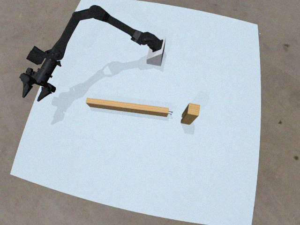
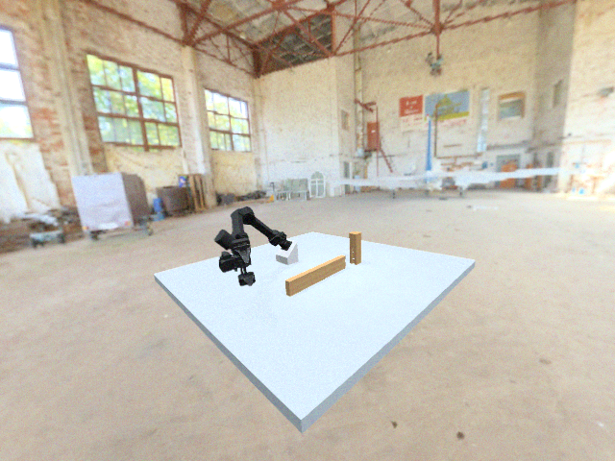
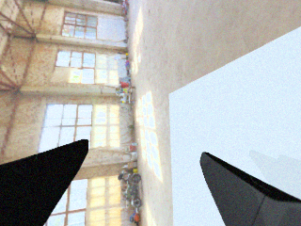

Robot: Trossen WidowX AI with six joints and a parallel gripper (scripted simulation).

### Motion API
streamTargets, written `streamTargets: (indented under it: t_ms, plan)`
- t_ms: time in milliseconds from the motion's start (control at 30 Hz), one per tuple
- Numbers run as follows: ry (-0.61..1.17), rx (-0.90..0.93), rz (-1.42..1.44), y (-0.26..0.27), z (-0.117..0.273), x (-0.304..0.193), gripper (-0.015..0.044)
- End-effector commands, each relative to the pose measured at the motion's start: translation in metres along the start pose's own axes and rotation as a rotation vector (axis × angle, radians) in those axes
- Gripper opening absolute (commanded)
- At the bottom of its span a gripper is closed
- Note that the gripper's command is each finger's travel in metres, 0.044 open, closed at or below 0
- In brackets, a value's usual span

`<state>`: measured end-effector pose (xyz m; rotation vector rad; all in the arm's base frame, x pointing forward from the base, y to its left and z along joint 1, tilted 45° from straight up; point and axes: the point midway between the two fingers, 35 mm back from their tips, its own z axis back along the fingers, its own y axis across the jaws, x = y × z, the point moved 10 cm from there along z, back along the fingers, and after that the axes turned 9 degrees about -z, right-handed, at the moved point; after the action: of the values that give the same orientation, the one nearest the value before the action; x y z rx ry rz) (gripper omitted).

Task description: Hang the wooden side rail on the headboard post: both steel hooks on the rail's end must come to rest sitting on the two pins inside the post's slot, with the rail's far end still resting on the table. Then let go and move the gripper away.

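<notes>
The wooden side rail lies on the table, its long side facing the camera. Two steel hooks stick out of its right end in the top view, towards the post and apart from it. The headboard post stands upright a short gap beyond the hooks. Its slot can't be made out in the exterior view; the pins are too small to make out. My gripper is open and empty, raised in the air beyond the rail's far end, near the table's left edge.
The arm's grey base block stands behind the rail. The arm arches from it out to the left. The wrist view shows a table corner, the floor beyond and the building's windows, with no rail or post.
</notes>
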<state>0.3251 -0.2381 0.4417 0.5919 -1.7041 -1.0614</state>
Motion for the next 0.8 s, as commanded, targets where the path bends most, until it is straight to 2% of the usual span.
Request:
streamTargets:
  t_ms: [0, 333, 500, 767]
  plan:
    - [0.056, -0.023, 0.066, -0.024, -0.020, -0.043, 0.0440]
    - [0.219, -0.062, 0.280, -0.082, -0.037, -0.173, 0.0440]
    - [0.301, -0.067, 0.395, -0.105, -0.027, -0.235, 0.0440]
    - [0.404, -0.059, 0.549, -0.131, 0.000, -0.306, 0.0440]
